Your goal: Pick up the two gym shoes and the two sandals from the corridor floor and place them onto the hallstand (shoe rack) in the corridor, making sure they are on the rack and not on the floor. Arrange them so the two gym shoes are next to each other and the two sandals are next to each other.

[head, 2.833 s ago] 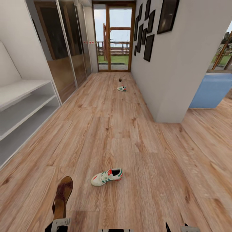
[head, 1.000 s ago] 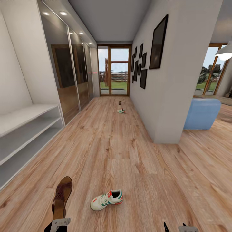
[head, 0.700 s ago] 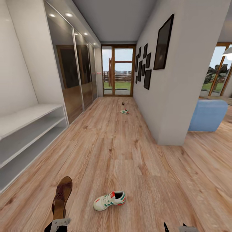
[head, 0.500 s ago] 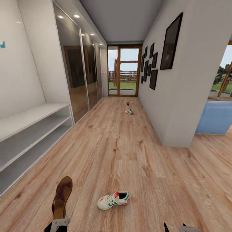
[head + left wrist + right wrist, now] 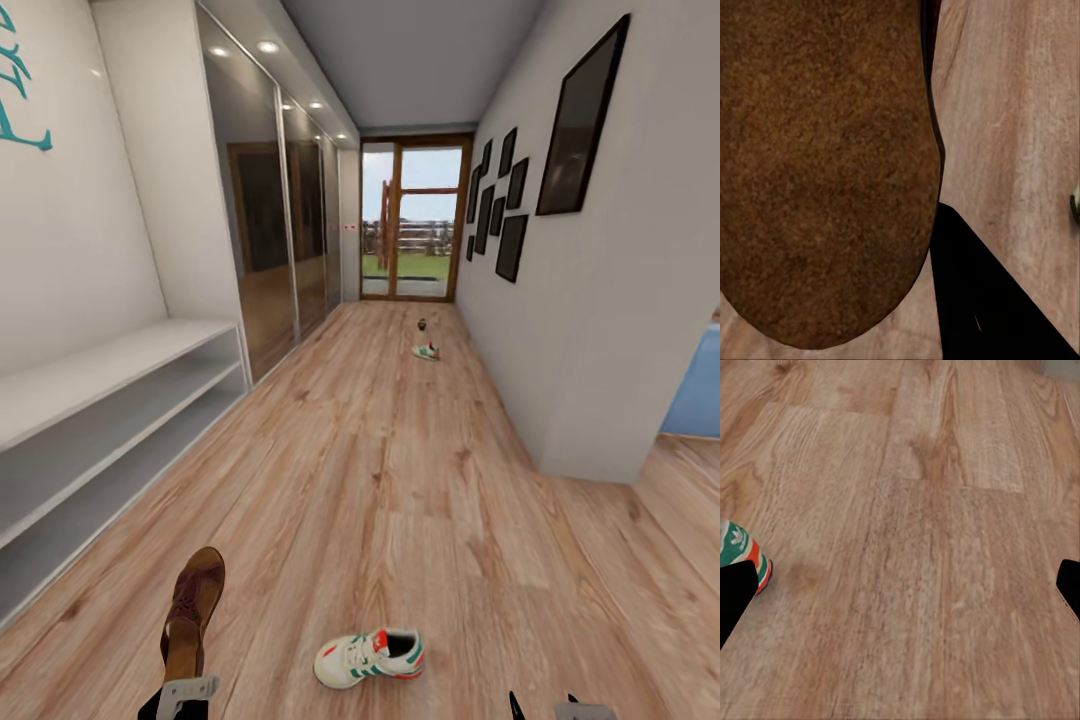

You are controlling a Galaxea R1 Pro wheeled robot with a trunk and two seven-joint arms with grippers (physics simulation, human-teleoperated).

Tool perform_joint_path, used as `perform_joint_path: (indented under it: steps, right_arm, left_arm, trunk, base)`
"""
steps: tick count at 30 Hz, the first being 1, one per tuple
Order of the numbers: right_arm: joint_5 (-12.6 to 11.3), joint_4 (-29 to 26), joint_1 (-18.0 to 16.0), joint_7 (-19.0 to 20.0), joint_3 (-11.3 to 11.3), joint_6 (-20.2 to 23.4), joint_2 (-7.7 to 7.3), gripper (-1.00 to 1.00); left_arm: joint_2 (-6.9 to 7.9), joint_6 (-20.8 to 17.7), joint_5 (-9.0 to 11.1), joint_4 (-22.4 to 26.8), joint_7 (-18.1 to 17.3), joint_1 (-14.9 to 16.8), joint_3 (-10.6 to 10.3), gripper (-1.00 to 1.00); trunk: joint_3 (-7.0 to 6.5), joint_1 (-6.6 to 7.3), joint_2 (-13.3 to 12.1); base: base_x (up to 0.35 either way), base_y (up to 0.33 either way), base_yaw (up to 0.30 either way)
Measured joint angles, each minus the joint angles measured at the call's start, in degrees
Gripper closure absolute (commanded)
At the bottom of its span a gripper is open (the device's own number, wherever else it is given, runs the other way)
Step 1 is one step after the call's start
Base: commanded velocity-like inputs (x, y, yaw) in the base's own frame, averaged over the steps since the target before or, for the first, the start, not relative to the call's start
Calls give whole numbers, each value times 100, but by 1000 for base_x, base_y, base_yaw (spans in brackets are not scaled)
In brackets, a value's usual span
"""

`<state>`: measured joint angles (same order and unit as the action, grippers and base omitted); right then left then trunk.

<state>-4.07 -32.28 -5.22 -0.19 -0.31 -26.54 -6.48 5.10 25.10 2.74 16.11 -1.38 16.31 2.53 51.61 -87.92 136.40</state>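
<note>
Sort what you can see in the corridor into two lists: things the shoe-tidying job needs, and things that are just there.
Job:
brown sandal held at the left gripper
near gym shoe
far gym shoe
far sandal
corridor floor
white two-tier hallstand

Just there:
mirrored wardrobe doors
black picture frames
glass door

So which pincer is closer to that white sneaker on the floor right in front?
Hard to call, roughly equal. The left pincer, gripping a brown sandal, sits to the sneaker's left; the right pincer sits to its right.
</note>
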Motion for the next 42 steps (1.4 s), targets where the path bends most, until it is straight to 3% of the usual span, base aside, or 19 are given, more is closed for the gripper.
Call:
perform_joint_path:
  steps: [13,26,32,42]
  right_arm:
    - [0,8,-1,-3,1,0,0,-100]
    - [-3,10,-3,-5,2,-1,1,-100]
    - [-5,11,-4,-5,2,0,3,-100]
    - [-6,11,-2,-5,2,0,4,-100]
  left_arm:
    - [0,0,0,2,0,0,1,100]
    - [1,0,4,3,0,-1,2,100]
    - [0,8,179,3,-4,-1,17,100]
    - [-5,9,234,-5,-13,-1,-2,100]
  trunk:
    - [0,-3,0]
    - [0,-3,0]
    - [0,-3,0]
    - [0,-3,0]
  base:
    - [96,-173,49]
    - [2,-11,254]
    - [0,0,278]
    - [0,0,279]
